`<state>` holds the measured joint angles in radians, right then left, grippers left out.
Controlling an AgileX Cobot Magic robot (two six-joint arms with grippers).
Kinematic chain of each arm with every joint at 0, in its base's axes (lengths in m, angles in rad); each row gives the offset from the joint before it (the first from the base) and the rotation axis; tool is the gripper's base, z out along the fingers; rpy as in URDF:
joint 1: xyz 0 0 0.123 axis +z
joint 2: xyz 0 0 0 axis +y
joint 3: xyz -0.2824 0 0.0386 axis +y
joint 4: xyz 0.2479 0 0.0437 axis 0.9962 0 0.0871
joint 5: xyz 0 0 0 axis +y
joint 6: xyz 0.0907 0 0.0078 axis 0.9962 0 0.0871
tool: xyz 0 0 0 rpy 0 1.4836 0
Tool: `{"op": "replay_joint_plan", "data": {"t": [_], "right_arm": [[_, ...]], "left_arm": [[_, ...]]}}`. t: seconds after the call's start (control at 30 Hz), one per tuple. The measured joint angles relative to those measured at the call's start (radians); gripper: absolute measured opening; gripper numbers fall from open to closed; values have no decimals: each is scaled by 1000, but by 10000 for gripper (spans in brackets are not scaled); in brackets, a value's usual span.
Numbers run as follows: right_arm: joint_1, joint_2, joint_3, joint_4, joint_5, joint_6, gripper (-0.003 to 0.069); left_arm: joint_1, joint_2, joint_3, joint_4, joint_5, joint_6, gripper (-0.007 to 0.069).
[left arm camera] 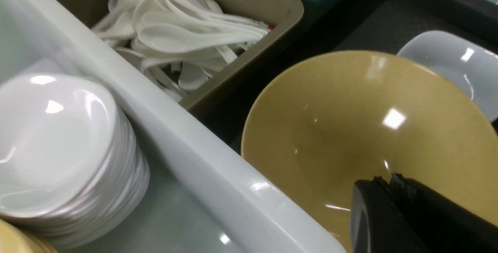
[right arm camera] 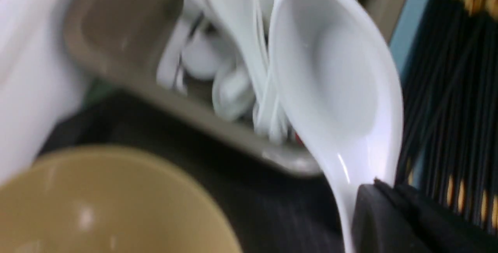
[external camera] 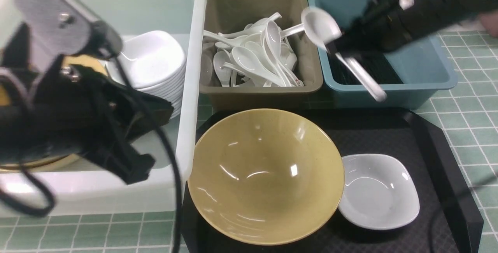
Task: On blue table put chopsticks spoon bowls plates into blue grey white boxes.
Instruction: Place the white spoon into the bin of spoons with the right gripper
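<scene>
White and glossy, the spoon is off the surface, carried in the right gripper. The jaws are clamped on the handle just behind the scoop. In the front view the scoop hangs over the right-hand rim of the grey-brown box, where that box meets the blue box. The arm is smeared with motion, so the pale bar running down from the grip is probably the rest of the handle, though I cannot confirm it.

Handling assessment:
- The spoon looks rigid and light, with a slick glazed surface.
- The jaws bear on a narrow curved section, so the scoop could swing or slide in the grip.
- Whether it is ceramic or plastic cannot be told. It should be treated as chippable and let go low over the pile of spoons, not dropped from height.

The left gripper has its jaws shut on nothing. It hangs by the wall of the white box, at the near edge of the yellow bowl.

Outstanding items:
- The bowl and one small white plate sit on the black tray.
- The bowl is wide and smooth, so its rim is the only practical hold.
- The plate is shallow and tucked against the bowl, so its free outer edge is the better purchase.

Chopsticks already lie in the blue box. A stack of plates stands in the white one.
</scene>
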<state>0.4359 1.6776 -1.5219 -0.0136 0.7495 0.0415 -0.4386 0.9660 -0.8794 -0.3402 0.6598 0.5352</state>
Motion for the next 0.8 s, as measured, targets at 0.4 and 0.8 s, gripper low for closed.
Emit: {"op": "replay_joint_plan", "data": {"t": [0.4,0.8], "right_arm": [[0,440,-529,3,-49,33,71],[0,549,-631,3,21,29,459]], "left_arm": [[0,105,1,-24,-3,0,1],[0,105,1,-28,40,-13,1]]}}
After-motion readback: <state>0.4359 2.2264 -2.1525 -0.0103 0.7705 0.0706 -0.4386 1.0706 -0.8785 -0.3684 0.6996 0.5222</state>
